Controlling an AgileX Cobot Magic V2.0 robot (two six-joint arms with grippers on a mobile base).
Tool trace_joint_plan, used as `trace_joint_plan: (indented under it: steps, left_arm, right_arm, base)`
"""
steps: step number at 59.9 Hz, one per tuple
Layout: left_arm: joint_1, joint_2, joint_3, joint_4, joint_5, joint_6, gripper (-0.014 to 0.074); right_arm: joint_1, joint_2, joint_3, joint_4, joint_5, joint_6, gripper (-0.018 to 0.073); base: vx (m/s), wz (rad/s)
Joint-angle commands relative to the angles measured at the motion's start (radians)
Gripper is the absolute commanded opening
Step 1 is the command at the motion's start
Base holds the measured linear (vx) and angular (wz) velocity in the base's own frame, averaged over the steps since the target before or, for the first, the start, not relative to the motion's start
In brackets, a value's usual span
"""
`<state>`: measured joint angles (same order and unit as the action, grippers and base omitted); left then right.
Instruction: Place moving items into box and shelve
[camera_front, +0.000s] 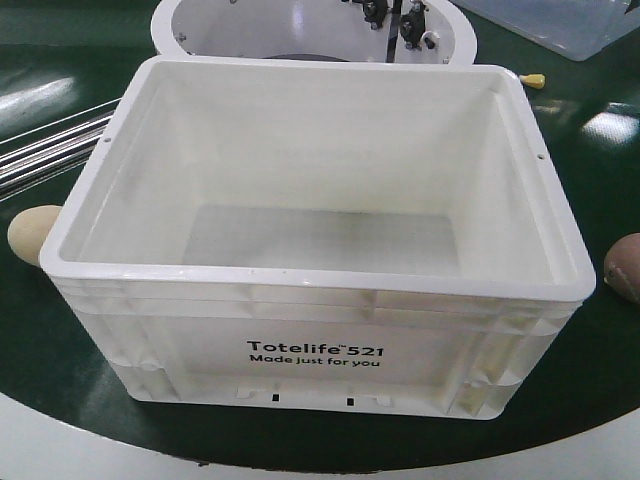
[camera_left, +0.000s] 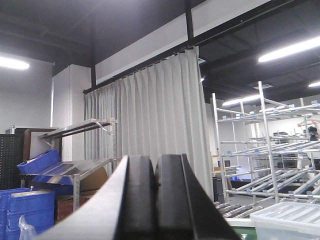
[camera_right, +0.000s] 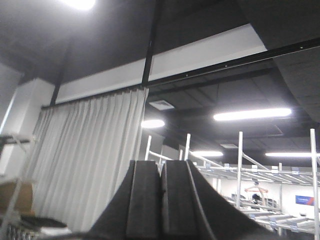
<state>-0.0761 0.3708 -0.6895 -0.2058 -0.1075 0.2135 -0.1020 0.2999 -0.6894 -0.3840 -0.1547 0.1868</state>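
Crate (camera_front: 300, 275) empty, mid counter (camera_front: 60, 380). Yellow lump (camera_front: 33, 233) just beside its left wall, prob L arm's pick. Pinkish-brown lump (camera_front: 624, 266) near its right side, R arm's. Left end effector (camera_left: 156, 185) & right end effector (camera_right: 161, 195) both pressed together, empty, aimed up into the room, no lump in wrist views.

"Totelife 521" on white box (camera_front: 180, 350)

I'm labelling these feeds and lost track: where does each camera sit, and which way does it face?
Front view: above the table, looking down into the white crate; pale lump left, brownish lump right; no gripper shows.
Left wrist: on the left arm, tilted up at curtain and racks; left gripper shut, at bottom.
Right wrist: tilted up at curtain and ceiling; right gripper shut, at bottom.
Shared: both wrist views show the curtain.
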Motion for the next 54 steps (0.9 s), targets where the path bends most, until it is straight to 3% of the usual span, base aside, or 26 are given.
trace_joint_plan:
  steps: [1, 9, 29, 35, 46, 54]
  left_arm:
    - [-0.004, 0.105, -0.053, -0.005, -0.09, -0.003, -0.0003]
    - [-0.004, 0.209, -0.046, -0.005, -0.082, -0.003, -0.0003]
    - [-0.004, 0.402, -0.046, -0.005, 0.116, -0.007, 0.006]
    - [-0.004, 0.423, -0.046, -0.005, 0.154, -0.007, 0.0143]
    - [-0.004, 0.426, -0.046, -0.005, 0.146, -0.007, 0.0347]
    - [-0.004, 0.426, -0.046, -0.017, 0.159, -0.018, 0.0398]
  right_arm:
    - [-0.006, 0.116, -0.045, -0.034, -0.041, -0.008, -0.0006]
    - [-0.006, 0.233, -0.041, -0.033, -0.026, 0.009, -0.0006]
    - [-0.006, 0.408, -0.041, -0.031, -0.009, 0.037, 0.005]
    - [-0.006, 0.429, -0.041, -0.031, 0.002, 0.037, 0.0132]
    - [-0.006, 0.468, -0.041, -0.031, 0.103, 0.037, 0.0394]
    - [-0.006, 0.495, -0.041, -0.031, 0.123, 0.034, 0.0508]
  base:
    - [0.0, 0.0]
    - [0.0, 0.0]
    - [0.0, 0.0]
    - [0.0, 0.0]
    - [0.0, 0.0]
    - [0.0, 0.0]
